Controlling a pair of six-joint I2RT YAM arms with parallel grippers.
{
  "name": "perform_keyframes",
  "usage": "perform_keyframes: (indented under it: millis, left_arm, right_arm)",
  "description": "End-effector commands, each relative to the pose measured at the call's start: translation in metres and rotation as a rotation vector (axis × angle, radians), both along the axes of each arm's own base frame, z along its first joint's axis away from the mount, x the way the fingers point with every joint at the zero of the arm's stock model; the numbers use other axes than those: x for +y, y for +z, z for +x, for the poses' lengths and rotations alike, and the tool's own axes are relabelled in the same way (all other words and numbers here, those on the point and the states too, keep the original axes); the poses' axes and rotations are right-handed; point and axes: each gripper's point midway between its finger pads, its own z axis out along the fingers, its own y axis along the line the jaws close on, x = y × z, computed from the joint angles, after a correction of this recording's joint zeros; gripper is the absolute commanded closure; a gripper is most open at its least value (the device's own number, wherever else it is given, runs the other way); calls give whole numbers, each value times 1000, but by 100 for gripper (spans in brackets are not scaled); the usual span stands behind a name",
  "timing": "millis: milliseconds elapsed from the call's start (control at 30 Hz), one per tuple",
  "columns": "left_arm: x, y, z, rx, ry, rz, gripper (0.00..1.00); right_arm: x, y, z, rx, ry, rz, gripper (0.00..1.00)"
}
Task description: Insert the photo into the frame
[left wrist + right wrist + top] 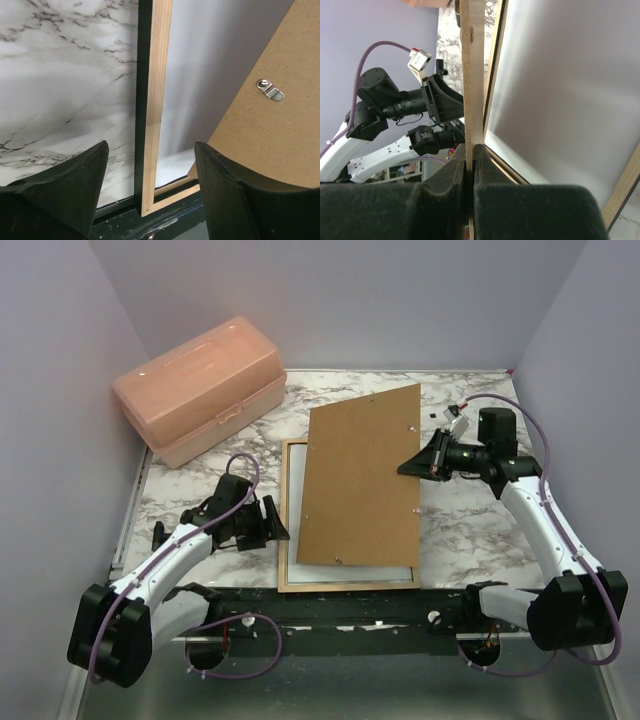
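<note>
Left tool [272,521]: fingers spread wide, nothing between them but air. It sits just off the left rail of the frame [345,585], close to the near-left corner. I cannot tell whether it touches the wood.

Frame: lies flat on the marble surface [470,520], tan wood side up, with the black face showing only as a thin outer edge in the left wrist view.

Photo [296,510]: inside the frame opening. A plain white sheet shows along the left and near rails. I take it for the print's back, though no picture side is visible to confirm this.

Brown backing board [360,475]: set askew over the frame and covering most of the opening. Its far corner reaches past the far rail. A small metal turn clip [270,90] is on its upper face.

Right tool [412,465]: pressed together on the board's right edge, with the board seen edge-on between the pads in the right wrist view. That side looks lifted off the frame.

Far left: a translucent pink plastic box [200,390], lid down, well apart from the frame.
</note>
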Motion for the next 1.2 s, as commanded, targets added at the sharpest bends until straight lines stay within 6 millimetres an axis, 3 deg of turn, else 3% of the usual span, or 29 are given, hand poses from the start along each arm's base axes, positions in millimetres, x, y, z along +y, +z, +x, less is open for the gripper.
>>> perform_keyframes:
  millis: [0,133,533,1167]
  left_arm:
    - [-6,0,-3,10,-38,-95,33]
    - [-2,-6,2,24,-12,-72,40]
    - [15,-17,13,37,13,56,50]
    - [20,-33,15,64,10,106,53]
  right_arm:
    - [10,12,-2,-19,75,80,100]
    - [11,1,-2,30,85,90,100]
    - [15,-29,-3,170,129,114,100]
    - [17,-62,-8,272,163,136,100]
